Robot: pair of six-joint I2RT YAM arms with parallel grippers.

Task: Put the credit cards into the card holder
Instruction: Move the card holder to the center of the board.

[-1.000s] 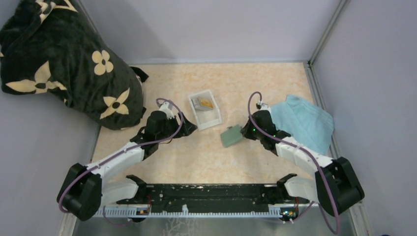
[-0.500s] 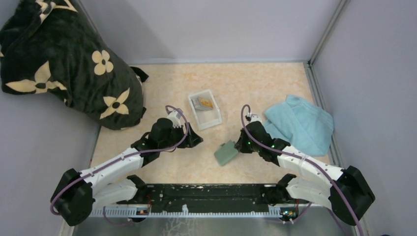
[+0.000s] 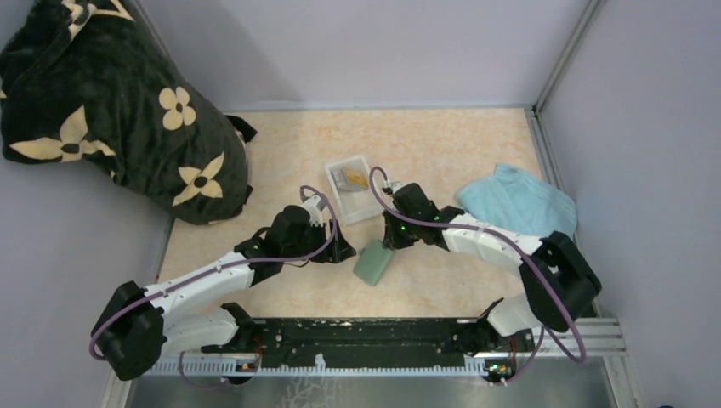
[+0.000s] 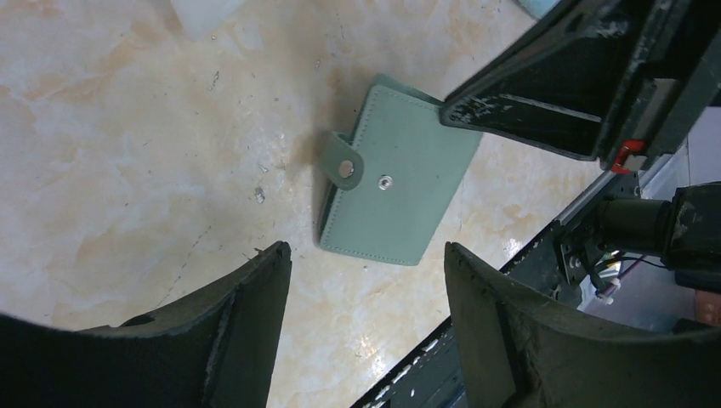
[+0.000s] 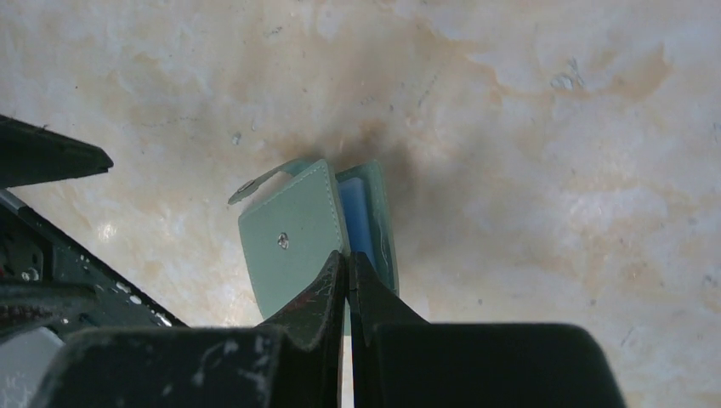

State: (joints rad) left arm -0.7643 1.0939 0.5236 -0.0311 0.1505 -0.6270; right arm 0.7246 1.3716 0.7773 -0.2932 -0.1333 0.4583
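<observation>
1. The card holder [image 3: 372, 262] is held up off the tabletop [image 3: 442, 144] between the two arms. Its long axis runs on a slant, from the right tool down toward the arm bases.
2. The right tool [image 3: 389, 243] is closed. In its wrist view the two fingertips meet on the edge of the grey-green cover, so I judge that it pinches this one leaf.
3. The holder is a little ajar there. The pale blue inside shows beside the cover, and the strap [image 4: 342, 160] stands free, not snapped.
4. The left tool [image 3: 338, 248] is open wide, with nothing between its jaws. It is just beside the holder, on the holder's left side. In its wrist view the holder lies straight ahead, with its long axis slanted across the gap.
5. The credit cards [image 3: 353, 178] are in the white tray [image 3: 371, 209], behind the holder and apart from both tools. An orange one shows; how many there are I cannot tell.
6. I think the holder must be spread open first. The left tool is free and near enough to both the holder and the tray.
</observation>
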